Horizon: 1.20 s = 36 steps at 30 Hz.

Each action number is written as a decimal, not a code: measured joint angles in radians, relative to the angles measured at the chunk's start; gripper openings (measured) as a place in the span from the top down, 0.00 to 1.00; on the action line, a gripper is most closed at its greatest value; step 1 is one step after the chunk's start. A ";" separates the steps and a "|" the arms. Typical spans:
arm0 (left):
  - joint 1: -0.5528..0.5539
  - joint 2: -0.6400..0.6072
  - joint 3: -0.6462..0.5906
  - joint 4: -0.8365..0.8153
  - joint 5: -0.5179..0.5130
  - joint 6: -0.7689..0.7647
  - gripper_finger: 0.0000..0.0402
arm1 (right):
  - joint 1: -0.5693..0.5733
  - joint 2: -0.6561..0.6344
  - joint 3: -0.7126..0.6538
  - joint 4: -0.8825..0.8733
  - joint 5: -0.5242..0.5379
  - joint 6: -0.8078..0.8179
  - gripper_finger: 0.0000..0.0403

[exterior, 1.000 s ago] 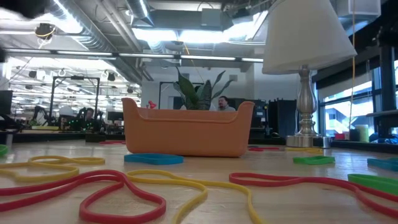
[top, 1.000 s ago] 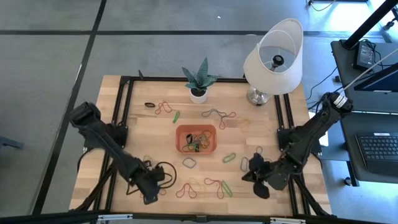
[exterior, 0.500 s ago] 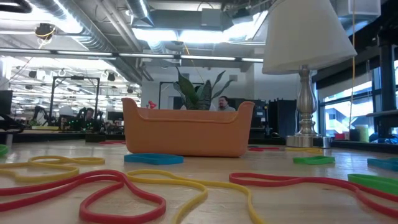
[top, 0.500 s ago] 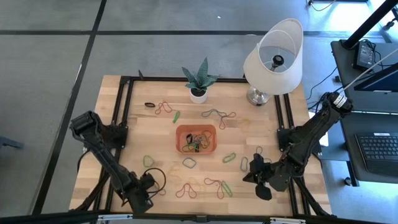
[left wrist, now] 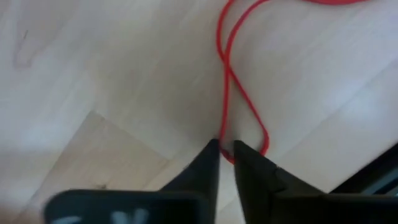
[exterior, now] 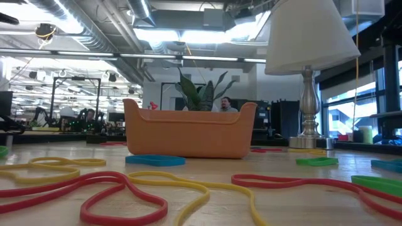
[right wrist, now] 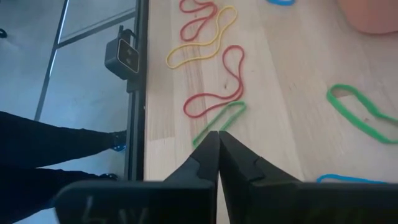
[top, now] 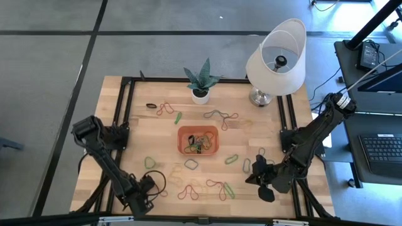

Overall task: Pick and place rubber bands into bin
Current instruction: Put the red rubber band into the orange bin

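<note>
high view: orange-red bin (top: pixel 198 139) near the middle of the tabletop (top: pixel 276 125), holding a tangle of dark and green rubber bands (top: pixel 198 143); more loops scattered around it, too many and too thin to count, mostly toward the front edge. one white plant pot (top: pixel 200 95) and one lamp (top: pixel 276 56) along the back edge. no readable writing anywhere. left gripper (top: pixel 142 199) low at the front left corner; in its wrist view, fingers (left wrist: pixel 211 168) nearly together, pinching a red band (left wrist: pixel 235 93) lying flat on the wood. right gripper (top: pixel 262 182) near the front right corner, over the wood; fingers (right wrist: pixel 208 158) pressed together with nothing between them, just short of a green loop (right wrist: pixel 219 122) and a red one (right wrist: pixel 221 87).
</note>
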 joint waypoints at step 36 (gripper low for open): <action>0.330 -0.027 0.556 -0.415 -0.373 0.645 0.99 | 0.000 0.000 0.000 -0.026 0.000 -0.052 0.97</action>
